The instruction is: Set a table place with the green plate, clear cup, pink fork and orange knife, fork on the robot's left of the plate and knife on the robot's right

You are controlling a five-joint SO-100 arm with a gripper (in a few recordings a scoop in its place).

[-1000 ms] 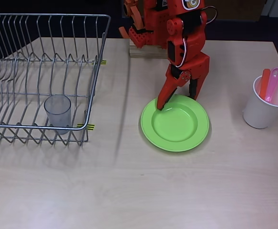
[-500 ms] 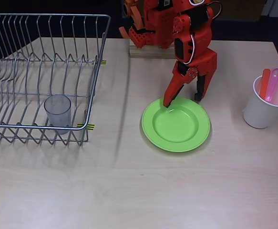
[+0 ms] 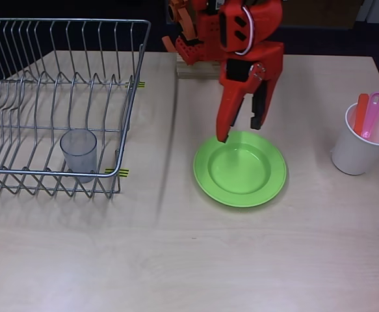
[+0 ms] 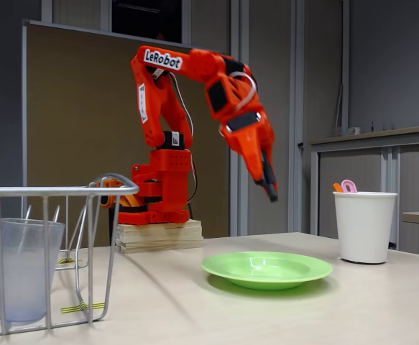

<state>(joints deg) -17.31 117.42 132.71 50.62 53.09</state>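
The red-orange robot (image 4: 195, 108) is lifting its gripper (image 3: 240, 132) away from the green plate (image 3: 240, 170): a second ago the fingertips were sitting low at the plate's far rim, and now, in the fixed view, the gripper (image 4: 268, 188) is hanging in the air well above the plate (image 4: 266, 269) with clear space between them. The plate itself has barely moved on the table (image 3: 189, 260) across that second, lying flat in front of the arm's base, so it is looking as though the plate has been set down and released, and the first item of the place setting is likely done. The fingers are standing parted by a modest gap and are holding nothing. Relative to the fingers, the plate is lying directly below and a little forward of them, not touching. The clear cup (image 3: 78, 151) is standing upright inside the wire dish rack (image 3: 59, 97), well off to the left of the fingers in the overhead view. The pink fork (image 3: 372, 114) and the orange knife (image 3: 361, 113) are standing handle-up, side by side, in a white paper cup (image 3: 361, 146) well off to the right of the fingers in that view. Three items are waiting to be fetched, and the arm is probably retreating to go for one of them.
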